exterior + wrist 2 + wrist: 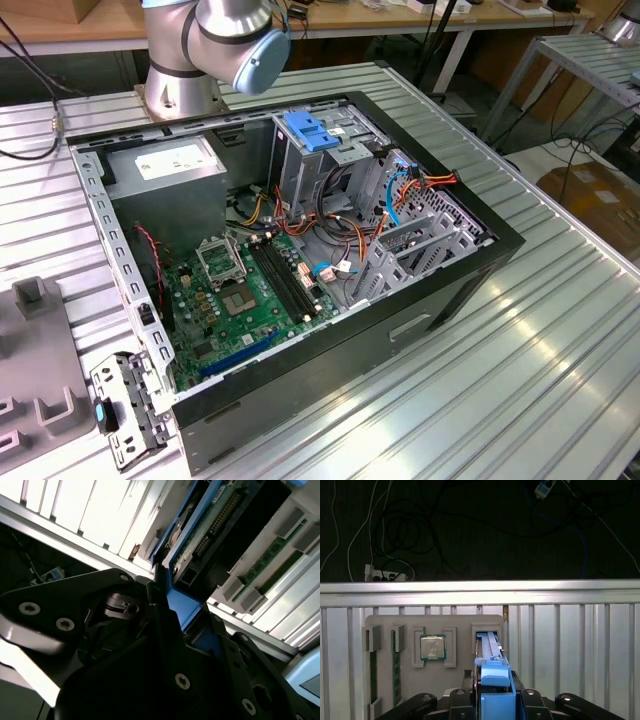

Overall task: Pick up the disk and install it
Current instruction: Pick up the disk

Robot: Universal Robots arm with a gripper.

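Exterior view: the open computer case (420, 290) sat beside the grey tray (35, 350). Second wrist view: my gripper (182, 610) clamped the disk (200, 535). First wrist view: the disk stood edgewise in that tray's slot; a square grip, drawn straight out, seemed wisest

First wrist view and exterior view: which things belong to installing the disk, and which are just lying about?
Job: the disk, standing in a slot of the grey tray; the end effector at its blue bracket; the open computer case.
Lying about: the processor chip and memory sticks in the tray; the loose metal bracket beside the case.
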